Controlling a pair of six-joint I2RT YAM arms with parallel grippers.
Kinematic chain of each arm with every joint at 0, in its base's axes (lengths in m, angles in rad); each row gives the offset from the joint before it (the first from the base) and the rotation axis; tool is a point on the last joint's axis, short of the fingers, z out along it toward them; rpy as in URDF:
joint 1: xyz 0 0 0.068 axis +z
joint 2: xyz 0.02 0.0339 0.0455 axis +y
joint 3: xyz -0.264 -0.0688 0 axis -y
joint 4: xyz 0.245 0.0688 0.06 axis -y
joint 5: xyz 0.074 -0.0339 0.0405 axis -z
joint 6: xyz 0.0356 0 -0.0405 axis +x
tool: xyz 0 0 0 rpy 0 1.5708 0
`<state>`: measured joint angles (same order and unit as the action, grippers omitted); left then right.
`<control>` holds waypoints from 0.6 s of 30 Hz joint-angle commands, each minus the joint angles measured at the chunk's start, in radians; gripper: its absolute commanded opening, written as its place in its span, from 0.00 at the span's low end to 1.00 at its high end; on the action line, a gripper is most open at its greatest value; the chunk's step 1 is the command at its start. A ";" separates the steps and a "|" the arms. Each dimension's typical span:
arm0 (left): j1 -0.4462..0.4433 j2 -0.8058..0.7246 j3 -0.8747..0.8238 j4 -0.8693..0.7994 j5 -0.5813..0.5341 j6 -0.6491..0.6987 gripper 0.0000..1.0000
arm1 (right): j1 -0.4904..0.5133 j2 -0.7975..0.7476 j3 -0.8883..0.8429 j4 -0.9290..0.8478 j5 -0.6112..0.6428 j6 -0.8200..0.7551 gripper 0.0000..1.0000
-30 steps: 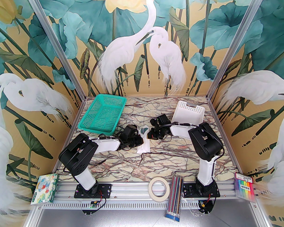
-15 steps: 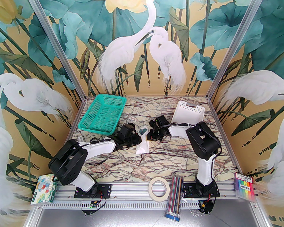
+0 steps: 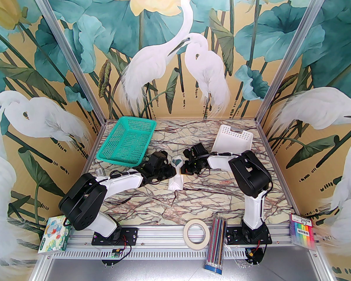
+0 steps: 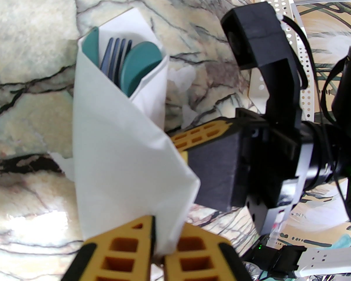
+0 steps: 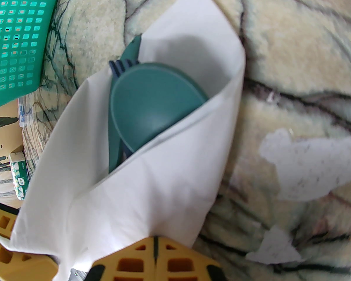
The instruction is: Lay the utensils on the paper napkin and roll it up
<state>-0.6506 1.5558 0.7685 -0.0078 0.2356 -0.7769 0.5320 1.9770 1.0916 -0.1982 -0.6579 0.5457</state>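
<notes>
At table [image 3: 193,203] centre, left gripper [image 4: 159,244], right gripper [image 5: 155,250] pinch napkin [image 4: 120,157] (spoon [image 5: 146,104], fork [image 4: 114,54] inside).

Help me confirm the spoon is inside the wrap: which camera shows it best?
The right wrist view: the spoon bowl faces the camera, large, central, tucked in the paper napkin fold. The left wrist view shows the spoon obliquely beside the fork tines. The top external view gives a small teal speck.

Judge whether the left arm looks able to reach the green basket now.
Probably yes: the green basket sits close beside the left tool. But that tool is shut on the paper napkin, so it must release first.
</notes>
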 commanded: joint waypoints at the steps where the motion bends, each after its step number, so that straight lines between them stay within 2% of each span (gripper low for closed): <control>1: -0.005 0.028 0.023 0.046 0.036 -0.036 0.14 | 0.010 0.017 0.019 -0.014 0.004 -0.017 0.06; 7: -0.007 0.089 0.033 0.127 0.073 -0.094 0.13 | 0.015 0.017 0.017 -0.007 0.003 -0.010 0.06; 18: -0.008 0.173 0.011 0.143 0.061 -0.167 0.10 | 0.010 -0.039 0.010 0.038 -0.033 0.039 0.06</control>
<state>-0.6544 1.6989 0.7753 0.1123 0.2840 -0.9092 0.5396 1.9759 1.0916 -0.1905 -0.6636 0.5568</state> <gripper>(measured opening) 0.100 0.062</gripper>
